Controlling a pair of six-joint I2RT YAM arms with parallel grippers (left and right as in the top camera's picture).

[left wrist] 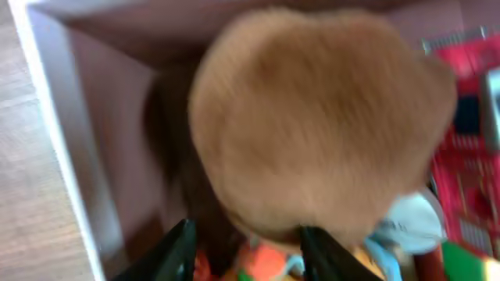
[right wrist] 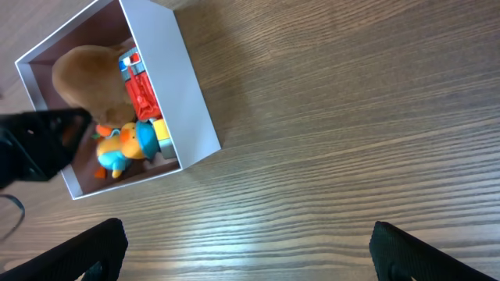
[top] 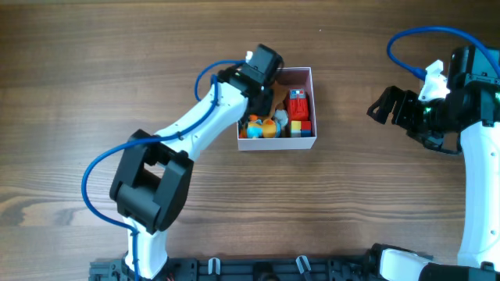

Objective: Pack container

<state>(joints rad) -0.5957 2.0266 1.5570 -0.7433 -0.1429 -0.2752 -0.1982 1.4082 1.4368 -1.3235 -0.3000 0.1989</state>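
The container (top: pixel 277 143) is a square white-walled box with a pink inside, at the table's middle; it also shows in the left wrist view (left wrist: pixel 55 133) and right wrist view (right wrist: pixel 183 94). It holds a brown plush toy (left wrist: pixel 312 117) (right wrist: pixel 86 74), a red block toy (top: pixel 298 105) (right wrist: pixel 141 90) and an orange-and-blue toy (top: pixel 266 127) (right wrist: pixel 125 148). My left gripper (top: pixel 262 86) (left wrist: pixel 251 250) hangs over the box's left half, fingers apart just at the plush's edge. My right gripper (top: pixel 383 105) (right wrist: pixel 246 250) is wide open and empty, above bare table to the box's right.
Wood-grain table (top: pixel 375 203) surrounds the box on all sides. A blue cable (top: pixel 406 47) loops by the right arm. A black rail (top: pixel 273 269) runs along the table's front edge.
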